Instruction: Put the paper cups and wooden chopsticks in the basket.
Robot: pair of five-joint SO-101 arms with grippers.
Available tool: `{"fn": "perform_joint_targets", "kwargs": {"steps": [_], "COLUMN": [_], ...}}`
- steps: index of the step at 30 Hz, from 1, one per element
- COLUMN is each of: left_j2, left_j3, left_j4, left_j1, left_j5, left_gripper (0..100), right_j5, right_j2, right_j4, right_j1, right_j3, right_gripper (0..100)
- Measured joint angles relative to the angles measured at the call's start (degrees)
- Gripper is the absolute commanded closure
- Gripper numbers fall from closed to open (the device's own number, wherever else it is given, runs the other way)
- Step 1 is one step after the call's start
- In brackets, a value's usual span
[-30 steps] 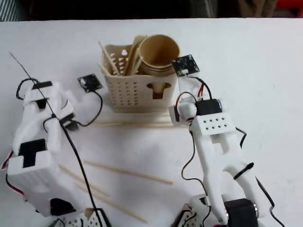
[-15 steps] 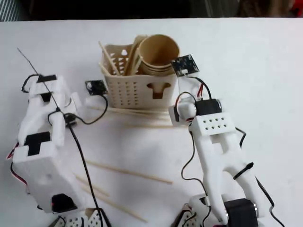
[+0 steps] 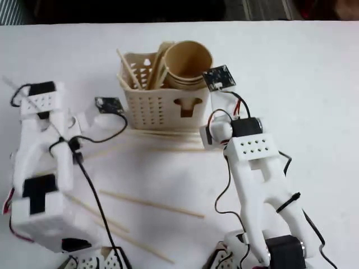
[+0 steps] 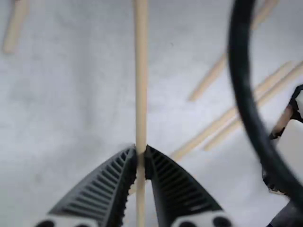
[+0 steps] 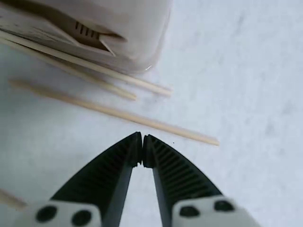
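The cream basket [image 3: 162,109] stands at the table's middle back with paper cups [image 3: 188,60] and several chopsticks [image 3: 134,70] stacked inside. My left gripper [image 4: 140,158] is shut on a wooden chopstick [image 4: 140,90], which sticks out straight ahead of the jaws over the table. That chopstick [image 3: 106,149] lies at a slant left of the basket's front. My right gripper [image 5: 142,144] is shut on nothing, just above the table by the basket's corner [image 5: 118,28]. Loose chopsticks [image 5: 113,111] lie in front of the right gripper.
More chopsticks lie along the basket's front [image 3: 165,134] and on the near table [image 3: 151,204], [image 3: 123,235]. A black cable [image 4: 246,94] crosses the left wrist view. The right arm [image 3: 249,148] stands close to the basket's right front corner.
The left arm has swung back and to the left, pulling one chopstick away from the row in front of the basket so that it slants. The right arm has not moved.
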Motion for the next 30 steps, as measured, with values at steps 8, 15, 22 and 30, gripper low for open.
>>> {"fn": "perform_joint_targets", "kwargs": {"steps": [8, 15, 22, 30], "left_j2": [-16.9, -35.9, -54.3, -59.6], "left_j3": [1.1, 5.5, 14.0, 14.6], "left_j4": [2.7, 1.8, -11.4, -26.1], "left_j1": [-2.7, -1.8, 4.6, 13.5], "left_j5": [0.0, 1.6, 18.7, 44.5], "left_gripper": [98, 98, 98, 98], "right_j5": [0.0, 0.0, 0.0, 0.0], "right_j2": [0.0, 0.0, 0.0, 0.0], "right_j4": [0.0, 0.0, 0.0, 0.0], "right_j1": [0.0, 0.0, 0.0, 0.0], "right_j3": [0.0, 0.0, 0.0, 0.0], "right_gripper": [98.1, 98.1, 98.1, 98.1]}}
